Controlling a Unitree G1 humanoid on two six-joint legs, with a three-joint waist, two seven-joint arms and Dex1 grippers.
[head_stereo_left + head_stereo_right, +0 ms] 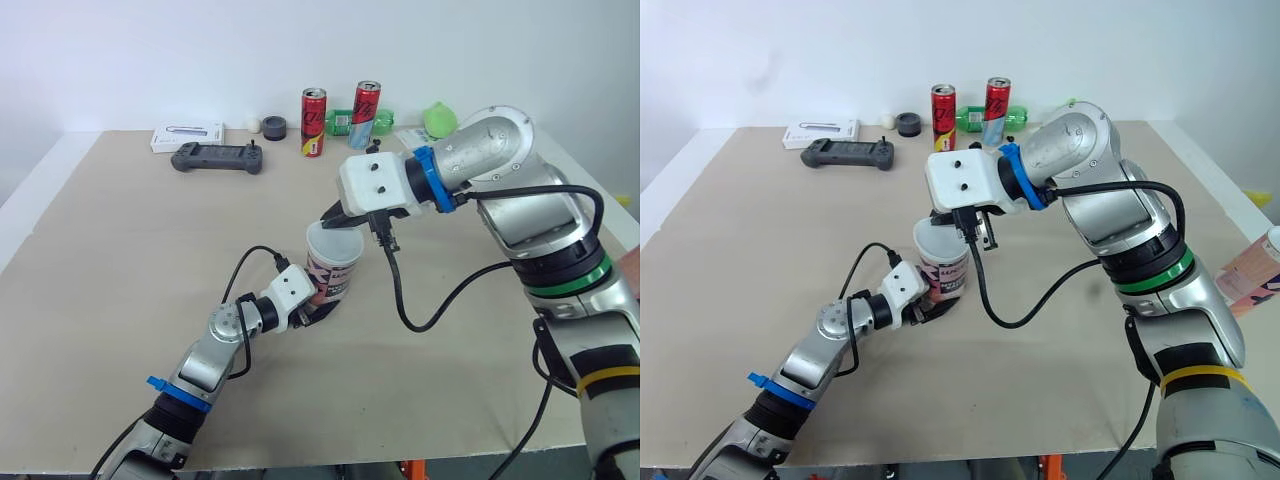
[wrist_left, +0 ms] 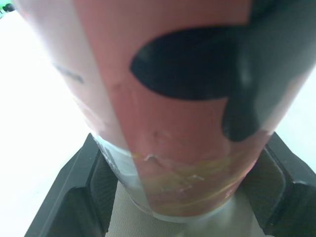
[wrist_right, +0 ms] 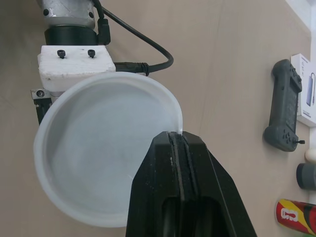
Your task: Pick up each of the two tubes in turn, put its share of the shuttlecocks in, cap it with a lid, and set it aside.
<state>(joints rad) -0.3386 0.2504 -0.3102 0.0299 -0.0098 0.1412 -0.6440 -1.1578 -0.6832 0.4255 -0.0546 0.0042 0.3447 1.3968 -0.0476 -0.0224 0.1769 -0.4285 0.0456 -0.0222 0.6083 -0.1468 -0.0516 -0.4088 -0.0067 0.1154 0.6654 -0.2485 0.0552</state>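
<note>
A pink printed tube (image 1: pixel 333 282) stands tilted near the table's middle. My left gripper (image 1: pixel 318 306) is shut on its lower end, with the black fingers (image 2: pixel 74 197) on either side of it in the left wrist view. A white translucent lid (image 1: pixel 335 243) sits on the tube's upper end. My right gripper (image 1: pixel 345 218) reaches in from the right and is shut on the lid's rim (image 3: pixel 170 129). A second pink tube (image 1: pixel 1252 272) lies past the table's right edge.
Along the table's back edge stand two red cans (image 1: pixel 313 122) (image 1: pixel 364 115), a black controller (image 1: pixel 217 157), a white box (image 1: pixel 187 136), a small grey cylinder (image 1: pixel 274 127), a green bottle (image 1: pixel 350 123) and a green object (image 1: pixel 440 120).
</note>
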